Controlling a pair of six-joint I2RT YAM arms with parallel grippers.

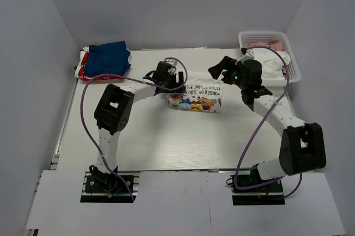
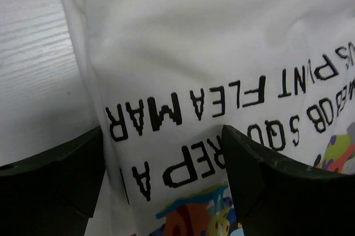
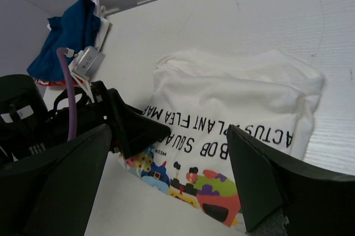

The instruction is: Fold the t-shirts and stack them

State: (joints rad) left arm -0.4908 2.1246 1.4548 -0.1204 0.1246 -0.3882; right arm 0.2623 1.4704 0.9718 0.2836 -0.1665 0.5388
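Observation:
The white t-shirt (image 1: 197,96) with black lettering and a colourful cartoon print lies folded into a small rectangle at the table's middle. It fills the left wrist view (image 2: 222,53) and shows in the right wrist view (image 3: 233,108). My left gripper (image 1: 173,83) is open, low over the shirt's left edge, its fingers (image 2: 260,175) either side of the lettering. My right gripper (image 1: 221,70) is open and empty, raised above the shirt's right end. A royal-blue t-shirt (image 1: 109,59) lies on a red one (image 1: 83,73) at the back left corner, also in the right wrist view (image 3: 69,34).
A white basket (image 1: 269,53) holding pale cloth stands at the back right. White walls enclose the table on three sides. Purple cables loop from both arms.

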